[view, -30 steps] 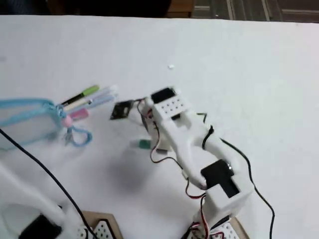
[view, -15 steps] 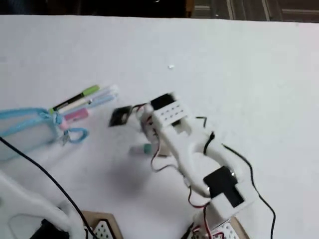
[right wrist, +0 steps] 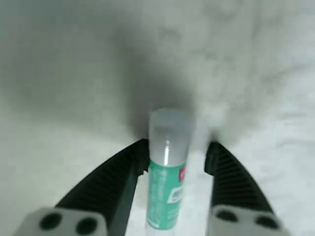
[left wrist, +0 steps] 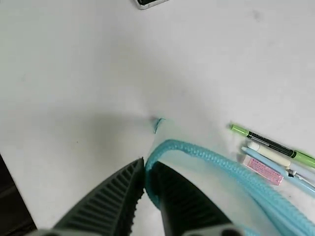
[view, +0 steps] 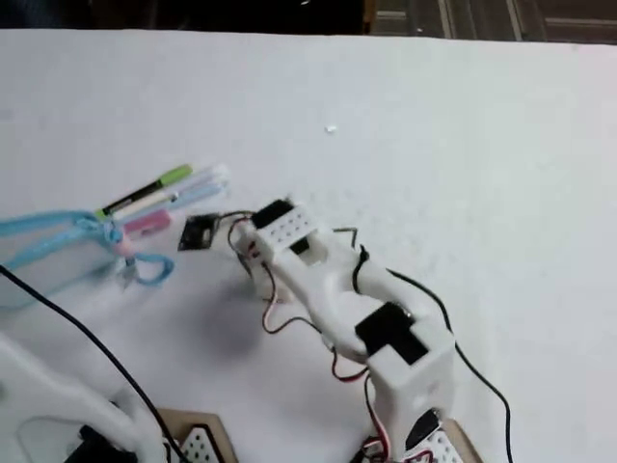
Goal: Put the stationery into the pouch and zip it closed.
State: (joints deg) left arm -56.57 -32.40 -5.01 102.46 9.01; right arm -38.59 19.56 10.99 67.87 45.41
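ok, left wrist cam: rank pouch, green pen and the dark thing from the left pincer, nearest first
1. Pouch: its blue rim is clamped in the left pincer.
2. Green pen: lying out past the pouch's rim.
3. Dark thing: farthest, cut off at the picture's edge.

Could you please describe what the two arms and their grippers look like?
Both arms are white moulded plastic. The right arm carries black motor blocks, a perforated plate and loose red and black wires; a black cable runs past the left arm. The left gripper has dark ribbed fingers, the right gripper black ones.
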